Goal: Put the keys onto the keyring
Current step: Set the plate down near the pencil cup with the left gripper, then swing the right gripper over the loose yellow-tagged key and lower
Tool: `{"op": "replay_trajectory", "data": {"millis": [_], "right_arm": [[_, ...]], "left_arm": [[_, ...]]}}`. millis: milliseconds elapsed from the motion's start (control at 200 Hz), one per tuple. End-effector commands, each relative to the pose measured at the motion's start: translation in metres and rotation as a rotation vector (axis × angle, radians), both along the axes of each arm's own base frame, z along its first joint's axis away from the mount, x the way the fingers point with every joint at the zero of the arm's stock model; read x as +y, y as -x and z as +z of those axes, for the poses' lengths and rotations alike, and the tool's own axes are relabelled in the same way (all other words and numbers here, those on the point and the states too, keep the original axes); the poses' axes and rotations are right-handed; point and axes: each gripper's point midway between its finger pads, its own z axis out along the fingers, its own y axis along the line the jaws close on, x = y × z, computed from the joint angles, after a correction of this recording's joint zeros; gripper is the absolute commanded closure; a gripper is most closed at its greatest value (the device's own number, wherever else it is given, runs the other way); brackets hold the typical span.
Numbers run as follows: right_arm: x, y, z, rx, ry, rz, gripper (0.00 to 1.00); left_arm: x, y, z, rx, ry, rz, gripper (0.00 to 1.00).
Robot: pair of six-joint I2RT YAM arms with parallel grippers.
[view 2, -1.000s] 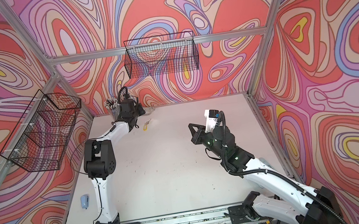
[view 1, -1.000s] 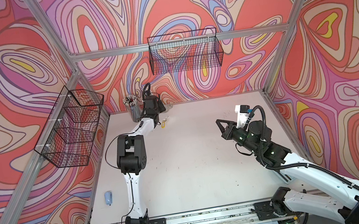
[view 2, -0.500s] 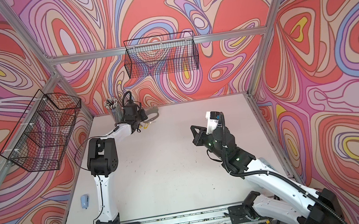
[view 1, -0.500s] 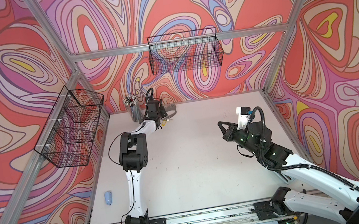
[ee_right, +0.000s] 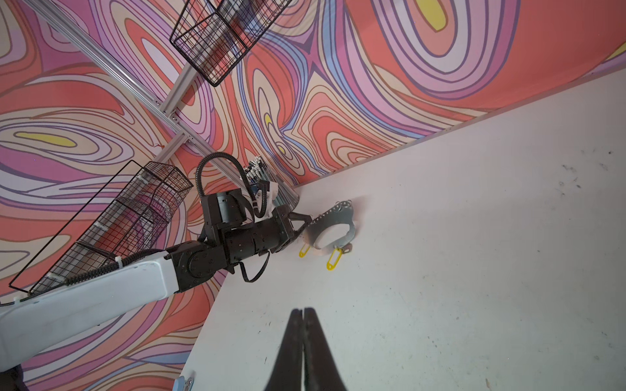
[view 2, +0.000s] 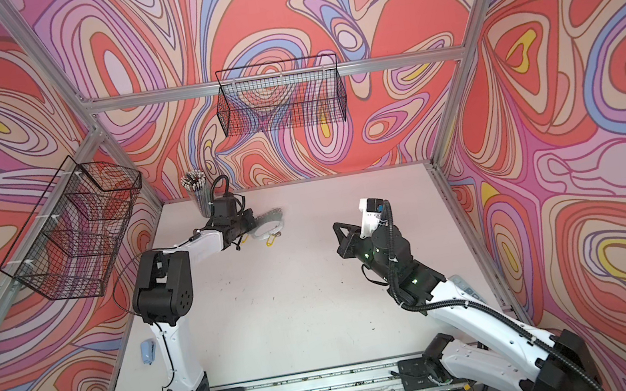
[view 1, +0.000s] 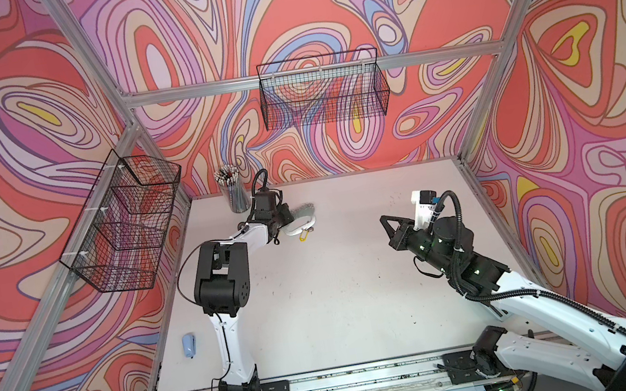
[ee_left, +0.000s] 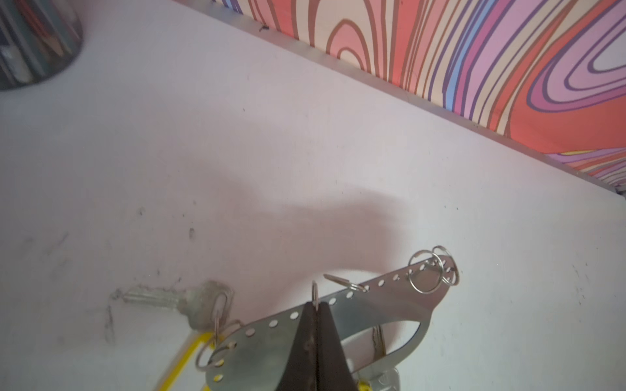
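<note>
Your left hand (ee_left: 316,306) has drawn the keyring (ee_left: 389,301) away from the pencil cup (view 1: 234,193), pinching its holed edge, while your right hand (ee_right: 304,309), pressed together, hangs well apart from that cup.

Both top views look down from high over the front rail (view 1: 372,376) at the whole table (view 1: 337,285), nearly alike. Your left wrist view sits just behind the left gripper (ee_left: 316,307), close on the keyring (ee_left: 389,304). Your right wrist view, behind the right gripper (ee_right: 304,310), shares it from afar.

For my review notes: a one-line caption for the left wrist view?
Left gripper shut on the keyring, a key and yellow tag at one end.
</note>
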Motion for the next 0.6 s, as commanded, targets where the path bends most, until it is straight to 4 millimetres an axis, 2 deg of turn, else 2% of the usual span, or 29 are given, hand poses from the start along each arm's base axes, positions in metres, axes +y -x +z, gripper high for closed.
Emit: {"op": "replay_trajectory", "data": {"millis": [0, 210, 376, 526, 591], "right_arm": [[0.001, 0.006, 0.002, -0.021, -0.015, 0.016, 1.0], [-0.007, 0.014, -0.002, -0.019, -0.024, 0.006, 1.0], [-0.018, 0.02, -0.005, -0.022, -0.005, -0.021, 1.0], [-0.021, 0.022, -0.01, -0.015, 0.021, -0.026, 1.0], [-0.019, 0.021, -0.014, -0.007, 0.035, -0.018, 1.0]], "left_arm": [[-0.035, 0.026, 0.016, 0.014, 0.014, -0.104, 1.0], [-0.072, 0.075, 0.01, 0.061, 0.035, -0.178, 1.0], [-0.091, 0.119, 0.01, 0.085, 0.105, -0.185, 1.0], [-0.097, 0.151, 0.028, 0.057, 0.174, -0.172, 1.0], [-0.094, 0.158, 0.048, 0.015, 0.201, -0.167, 1.0]]}}
